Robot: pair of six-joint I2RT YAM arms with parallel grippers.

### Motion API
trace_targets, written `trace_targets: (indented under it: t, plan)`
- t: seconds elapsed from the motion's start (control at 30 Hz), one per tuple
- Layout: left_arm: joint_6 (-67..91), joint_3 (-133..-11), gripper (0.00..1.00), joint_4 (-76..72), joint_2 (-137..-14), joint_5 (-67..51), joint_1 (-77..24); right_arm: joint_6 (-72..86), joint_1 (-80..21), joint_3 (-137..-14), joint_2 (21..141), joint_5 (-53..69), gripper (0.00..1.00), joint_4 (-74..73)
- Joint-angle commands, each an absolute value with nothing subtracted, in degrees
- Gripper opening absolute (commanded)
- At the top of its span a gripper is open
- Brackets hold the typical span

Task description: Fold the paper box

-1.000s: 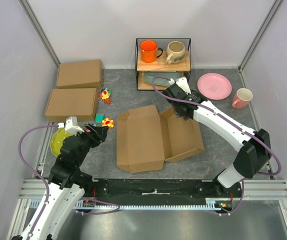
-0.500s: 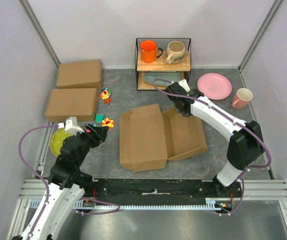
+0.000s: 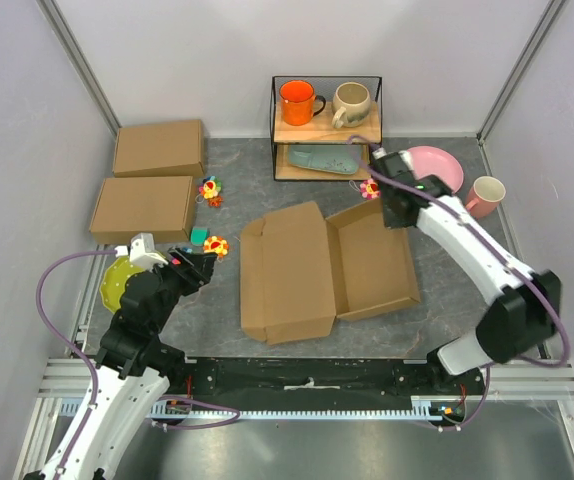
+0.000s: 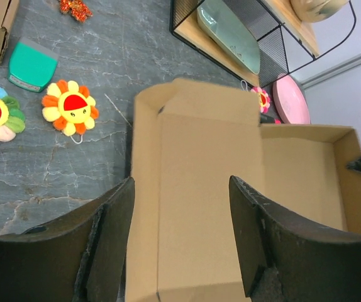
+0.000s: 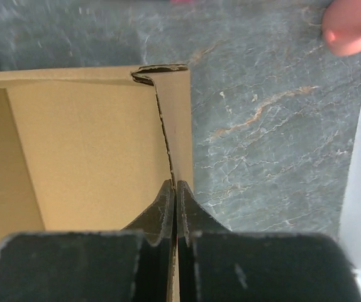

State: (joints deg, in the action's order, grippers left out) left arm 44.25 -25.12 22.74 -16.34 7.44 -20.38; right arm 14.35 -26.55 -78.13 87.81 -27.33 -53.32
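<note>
The paper box (image 3: pixel 297 275) lies open on the grey table, its lid panel on the left and its shallow tray on the right. My right gripper (image 3: pixel 398 214) is at the tray's far right corner. In the right wrist view it (image 5: pixel 175 184) is shut on the thin upright side wall of the paper box (image 5: pixel 92 145), the cardboard pinched between both fingers. My left gripper (image 3: pixel 203 262) hovers left of the box, open and empty. Seen from the left wrist, its fingers (image 4: pixel 114 214) frame the lid panel of the paper box (image 4: pixel 199 163) from above.
Two closed brown boxes (image 3: pixel 159 148) (image 3: pixel 142 208) sit at the far left. A wire rack (image 3: pixel 325 125) with two mugs stands at the back, a pink plate (image 3: pixel 437 168) and a pink mug (image 3: pixel 483 196) to its right. Flower toys (image 3: pixel 215 245) (image 3: pixel 209 190) lie left of the box.
My right gripper slid right along the box's far edge to the right corner and shut on the side wall. The box shifted slightly right. The left arm stayed still.
</note>
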Motion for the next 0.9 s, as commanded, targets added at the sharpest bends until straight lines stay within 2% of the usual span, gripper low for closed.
trace_targets:
  t: [0.0,0.17,0.4,0.53,0.67,0.73,0.87]
  plan:
    - [41.8,-29.8,0.68,22.0,-16.5,8.9,-20.5,19.6,-21.6,-78.4,75.9,-17.1,0.00,-51.1]
    - [39.3,-33.8,0.69,22.1,-18.2,12.1,-20.5,24.4,-15.7,-74.5,68.0,-5.2,0.00,-51.0]
    - [36.3,-37.4,0.70,22.2,-18.0,15.1,-20.5,34.2,-13.3,-66.6,57.9,3.9,0.00,-48.7]
    - [38.0,-37.2,0.70,23.1,-17.4,14.6,-20.5,46.0,-12.6,-57.5,48.4,4.2,0.00,-42.8]
    - [39.4,-36.1,0.70,23.3,-16.0,15.0,-20.5,60.7,-12.4,-41.8,36.5,2.9,0.00,-32.7]
    - [39.2,-36.2,0.70,23.5,-15.8,16.0,-20.5,68.0,-12.5,-37.5,33.2,0.5,0.00,-30.4]
    - [38.0,-37.3,0.70,25.0,-15.9,19.0,-20.5,73.0,-12.4,-32.6,30.3,-4.6,0.00,-30.4]
